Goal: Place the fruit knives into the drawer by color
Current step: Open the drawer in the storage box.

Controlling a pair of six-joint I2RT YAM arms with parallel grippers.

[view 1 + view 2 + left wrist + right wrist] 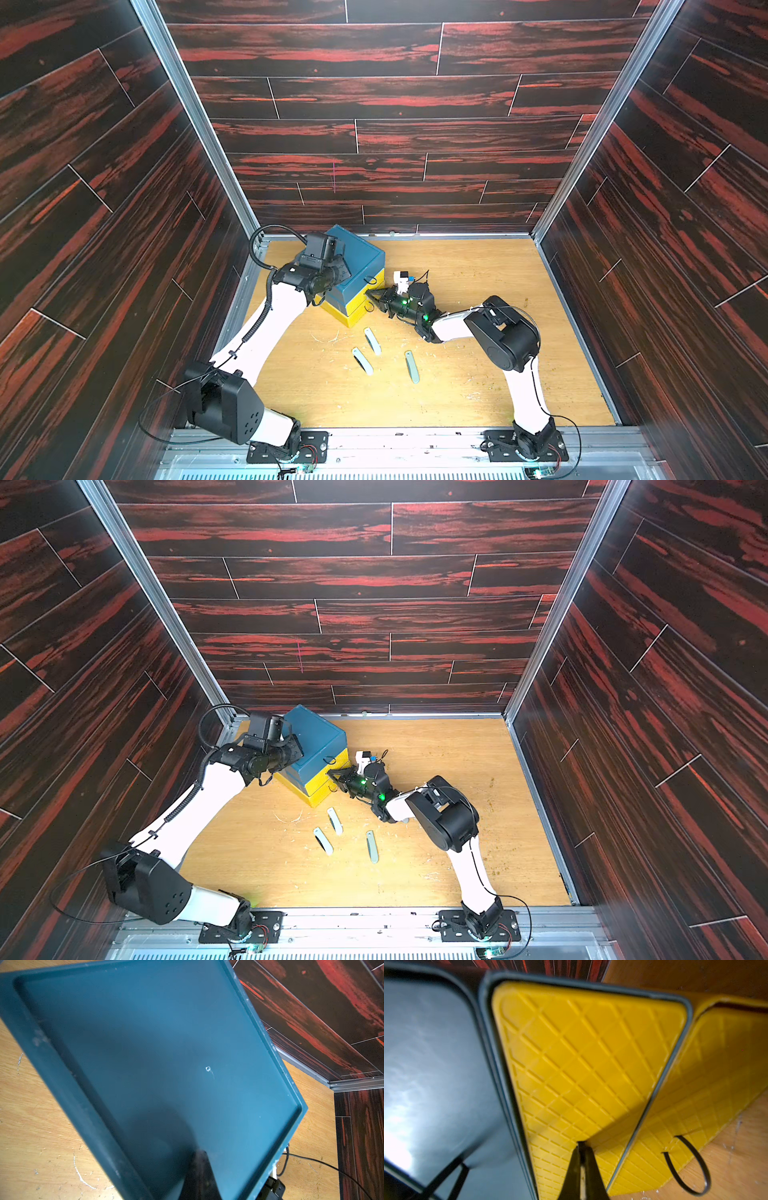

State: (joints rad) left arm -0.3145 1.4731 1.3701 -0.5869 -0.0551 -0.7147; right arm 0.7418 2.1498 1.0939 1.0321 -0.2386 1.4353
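The drawer (361,253) (320,729) is a small chest with a teal top and yellow lower fronts, standing at the back left of the table. My left gripper (338,268) (200,1155) is shut, its dark tip pressed on the teal top (145,1043). My right gripper (369,293) (331,773) (581,1144) is shut against the middle yellow front (581,1053), where that drawer's loop pull comes out; the loop itself is hidden between the jaws. Three fruit knives lie in front of the chest: two pale ones (372,340) (362,360) and a grey-green one (412,366).
The lower drawer's black loop pull (685,1165) hangs free beside my right fingers. Dark wood-pattern walls with aluminium posts (199,124) close in the wooden table (478,374) on three sides. Both arm bases sit on the front rail (399,440).
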